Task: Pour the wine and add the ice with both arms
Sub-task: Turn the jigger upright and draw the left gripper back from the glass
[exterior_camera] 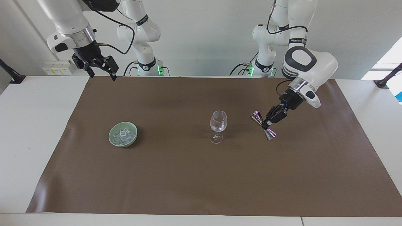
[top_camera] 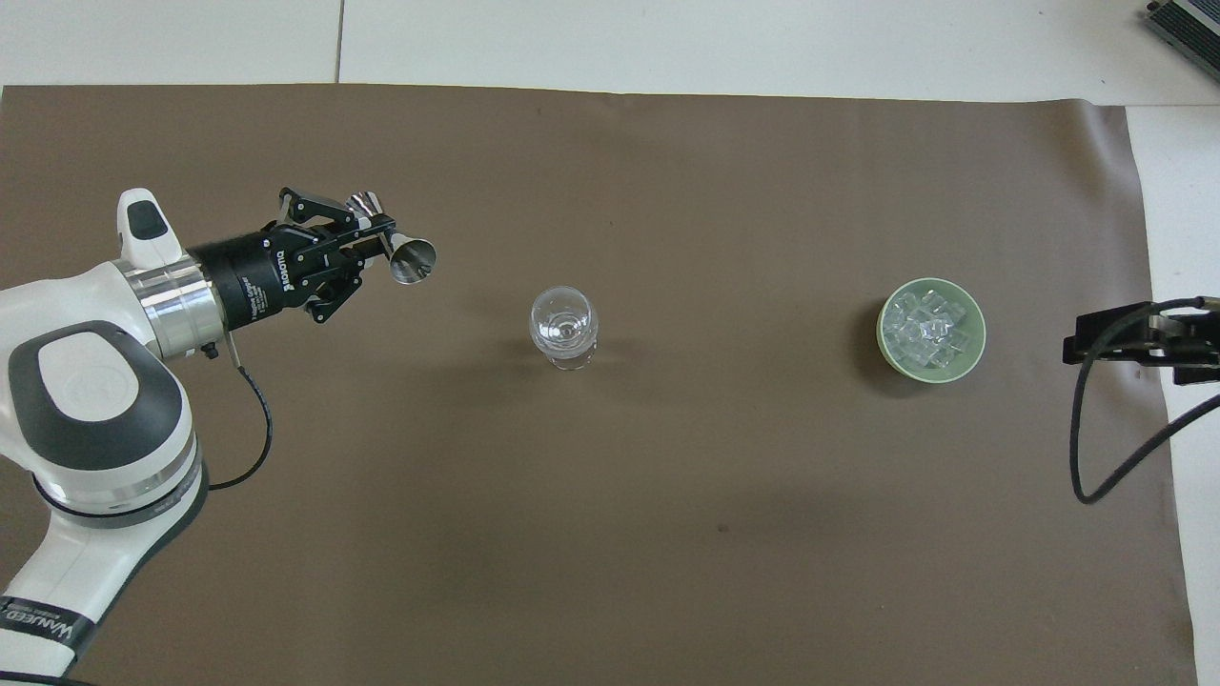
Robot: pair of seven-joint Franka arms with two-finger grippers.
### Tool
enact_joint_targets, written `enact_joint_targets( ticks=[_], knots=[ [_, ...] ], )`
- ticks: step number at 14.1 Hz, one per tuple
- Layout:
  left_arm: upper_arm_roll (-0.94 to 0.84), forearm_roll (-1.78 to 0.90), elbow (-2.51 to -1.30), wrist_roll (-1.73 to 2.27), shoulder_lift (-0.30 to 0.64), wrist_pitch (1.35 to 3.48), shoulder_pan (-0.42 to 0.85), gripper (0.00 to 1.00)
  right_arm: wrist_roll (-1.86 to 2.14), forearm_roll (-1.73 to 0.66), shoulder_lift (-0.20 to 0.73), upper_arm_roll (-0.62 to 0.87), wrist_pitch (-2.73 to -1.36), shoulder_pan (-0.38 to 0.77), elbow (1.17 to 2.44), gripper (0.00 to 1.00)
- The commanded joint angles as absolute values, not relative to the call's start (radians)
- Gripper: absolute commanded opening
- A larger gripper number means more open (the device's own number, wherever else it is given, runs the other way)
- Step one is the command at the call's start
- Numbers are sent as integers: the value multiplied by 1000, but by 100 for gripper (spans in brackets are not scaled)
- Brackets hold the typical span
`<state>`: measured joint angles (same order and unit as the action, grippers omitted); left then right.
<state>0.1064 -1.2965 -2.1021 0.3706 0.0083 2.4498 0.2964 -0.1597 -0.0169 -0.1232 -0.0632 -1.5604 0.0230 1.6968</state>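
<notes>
A clear stemmed wine glass (exterior_camera: 218, 125) (top_camera: 564, 327) stands upright in the middle of the brown mat. My left gripper (exterior_camera: 266, 125) (top_camera: 381, 235) is shut on the waist of a shiny steel jigger (exterior_camera: 263, 129) (top_camera: 398, 248), held tilted above the mat, apart from the glass and toward the left arm's end. The ice (exterior_camera: 123, 135) (top_camera: 926, 329), a heap of small clear cubes, lies in a pale green bowl (exterior_camera: 112, 140) (top_camera: 884, 348) toward the right arm's end. My right gripper (exterior_camera: 101, 74) (top_camera: 1134, 340) hangs open and high over the mat's edge near its base, holding nothing.
The brown mat (exterior_camera: 201, 175) (top_camera: 667, 524) covers most of the white table (exterior_camera: 31, 125). A black cable (top_camera: 1096, 448) loops down from the right wrist. Black clamps (exterior_camera: 11, 75) sit at the table's two ends.
</notes>
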Motion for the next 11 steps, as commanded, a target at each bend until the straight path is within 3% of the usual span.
enact_joint_targets(
  ticks=[1, 8, 11],
  knots=[
    [101, -1292, -2105, 472, 0, 2396, 276, 0, -158, -28, -147, -60, -1555, 17, 1720, 100],
    [101, -1292, -2111, 639, 29, 2188, 134, 0, -156, -26, -150, -55, -1600, 25, 1738, 100],
    [101, -1290, -2109, 710, 60, 2077, 45, 0, -156, -28, -193, -54, -1676, 31, 1830, 100]
  ],
)
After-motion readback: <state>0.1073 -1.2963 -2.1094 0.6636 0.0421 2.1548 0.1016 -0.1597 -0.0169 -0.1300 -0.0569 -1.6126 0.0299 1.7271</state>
